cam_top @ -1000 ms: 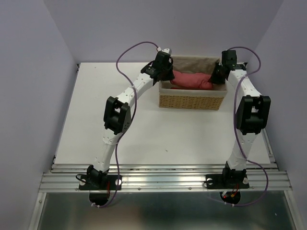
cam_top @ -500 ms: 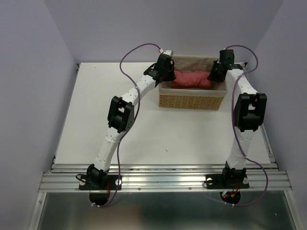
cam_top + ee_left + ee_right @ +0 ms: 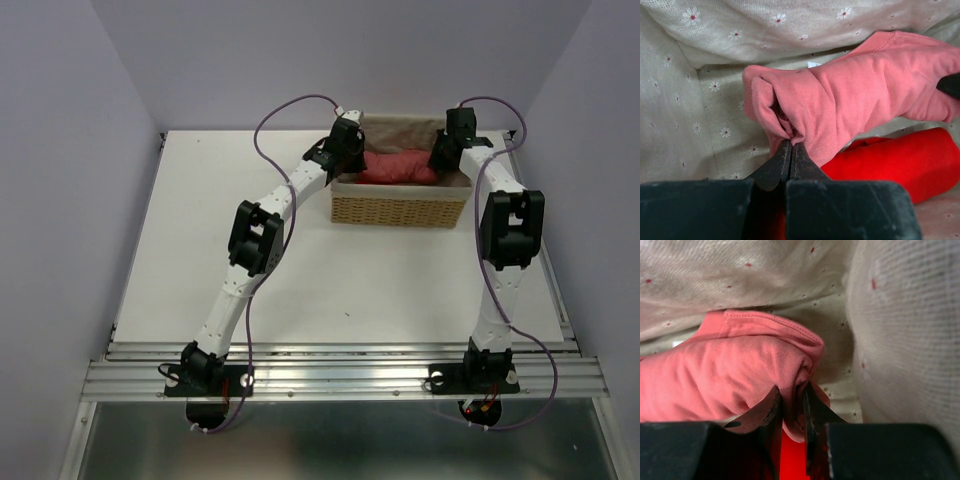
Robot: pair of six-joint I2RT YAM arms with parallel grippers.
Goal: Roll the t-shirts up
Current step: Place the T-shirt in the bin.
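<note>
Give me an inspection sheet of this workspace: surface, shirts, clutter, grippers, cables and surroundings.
Surface: white table, with a wicker basket standing at its far side.
Job's things: rolled salmon t-shirt inside the basket, lying over a brighter red cloth roll.
Clutter: nothing seen.
Grippers: left gripper shut on one end of the t-shirt; right gripper shut on the other end.
Cables: purple cables loop above both arms.
Surroundings: lavender walls on three sides; metal rail at the near edge.
</note>
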